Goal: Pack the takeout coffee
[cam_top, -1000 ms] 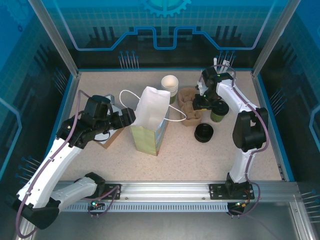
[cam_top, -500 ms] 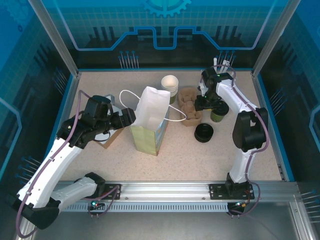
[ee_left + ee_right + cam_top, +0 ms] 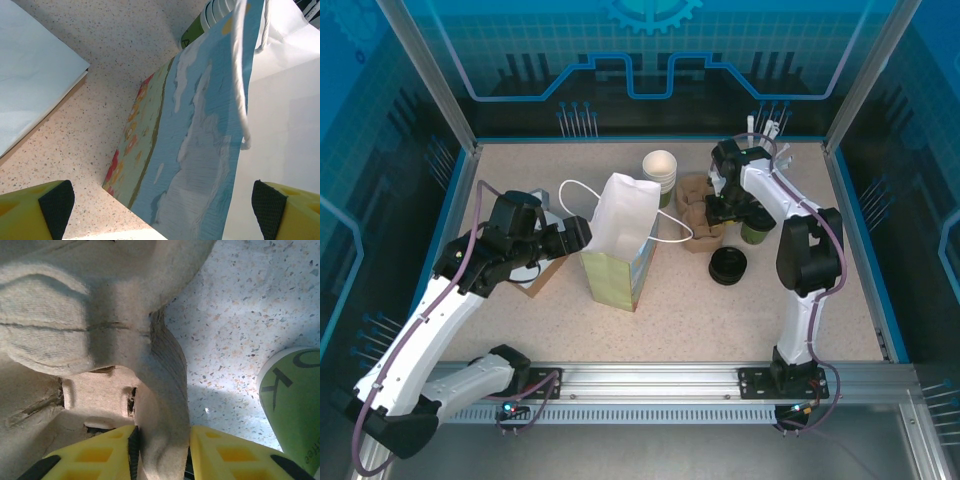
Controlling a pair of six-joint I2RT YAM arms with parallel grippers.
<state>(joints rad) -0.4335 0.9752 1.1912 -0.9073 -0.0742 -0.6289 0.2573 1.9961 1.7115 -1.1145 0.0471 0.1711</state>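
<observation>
a: what's nearest the arm bases?
b: a stack of black lids on the surface, then the paper bag, standing upright. the left end effector is just beside the bag, jaws spread wide, holding nothing.
a: and the takeout coffee?
b: it stands on the surface just right of the pulp carrier, outside it. the right end effector is pinched on the carrier's wall. furthest back is the lidless cup stack.
</observation>
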